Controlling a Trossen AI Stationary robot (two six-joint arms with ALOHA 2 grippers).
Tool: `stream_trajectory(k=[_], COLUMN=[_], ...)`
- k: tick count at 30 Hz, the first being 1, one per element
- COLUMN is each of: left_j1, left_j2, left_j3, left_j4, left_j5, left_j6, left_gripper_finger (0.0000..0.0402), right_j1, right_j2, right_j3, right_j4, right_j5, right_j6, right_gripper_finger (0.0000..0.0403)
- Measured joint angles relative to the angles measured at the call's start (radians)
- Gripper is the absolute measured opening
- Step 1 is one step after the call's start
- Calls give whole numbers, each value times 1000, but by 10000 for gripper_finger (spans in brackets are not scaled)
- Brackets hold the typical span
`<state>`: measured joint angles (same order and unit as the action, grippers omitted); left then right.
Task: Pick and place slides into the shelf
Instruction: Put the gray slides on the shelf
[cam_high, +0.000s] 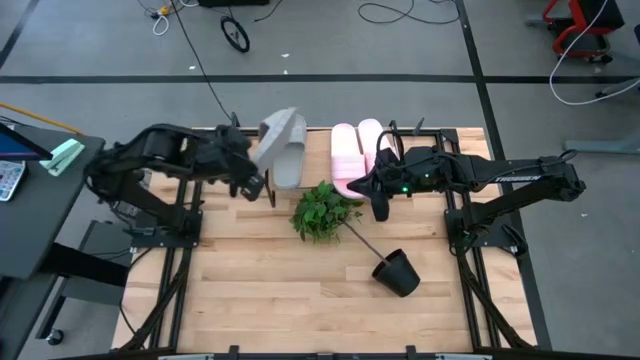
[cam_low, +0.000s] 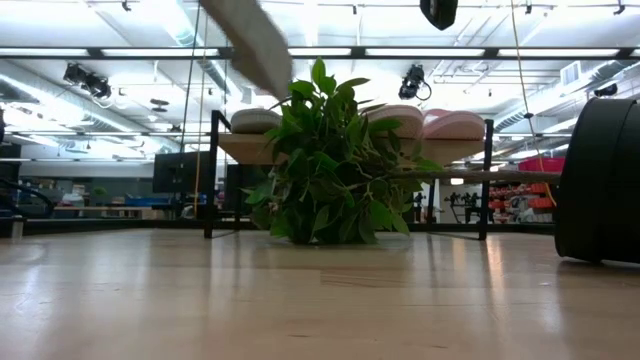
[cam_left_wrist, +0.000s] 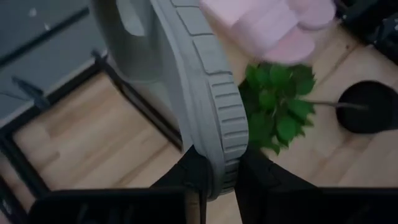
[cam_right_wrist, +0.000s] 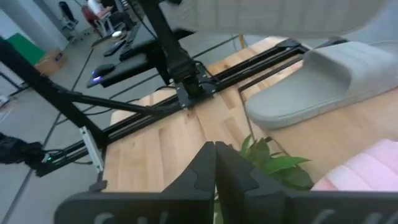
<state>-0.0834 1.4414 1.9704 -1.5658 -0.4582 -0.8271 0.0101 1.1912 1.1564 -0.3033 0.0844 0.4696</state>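
Left hand (cam_left_wrist: 216, 180): clamped on the rim of one grey slide (cam_high: 279, 130), held tilted in the air above the left end of the shelf (cam_high: 320, 150), just beside the second grey slide (cam_high: 289, 166) lying flat on the plank. Two pink slides (cam_high: 356, 150): side by side on the shelf's right half, at the far edge of the bench (cam_high: 260, 280). Right hand (cam_right_wrist: 215, 163): fingers pressed together on nothing, near the pink pair, above the green plant (cam_high: 322, 211) whose black pot (cam_high: 396, 272) lies tipped nearer on the bench.
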Motion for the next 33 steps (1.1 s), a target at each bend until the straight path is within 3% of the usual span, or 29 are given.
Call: stream_trajectory(k=[5, 10, 19, 33], left_j1=[0, 21, 60, 103], left_j2=[135, 265, 428, 555], left_j3=[173, 274, 281, 279], left_j4=[1, 10, 74, 38], left_j5=[-102, -130, -231, -251], left_j6=[50, 90, 136, 159], left_gripper_finger=[54, 53, 53, 53], right_j1=[0, 0, 0, 0], right_j2=[0, -1, -1, -1], right_j3=[0, 0, 0, 0], right_j4=[-4, -6, -13, -36], right_j5=[-27, -63, -105, -123], right_j6=[-3, -22, -36, -52], right_gripper_finger=[12, 12, 12, 12])
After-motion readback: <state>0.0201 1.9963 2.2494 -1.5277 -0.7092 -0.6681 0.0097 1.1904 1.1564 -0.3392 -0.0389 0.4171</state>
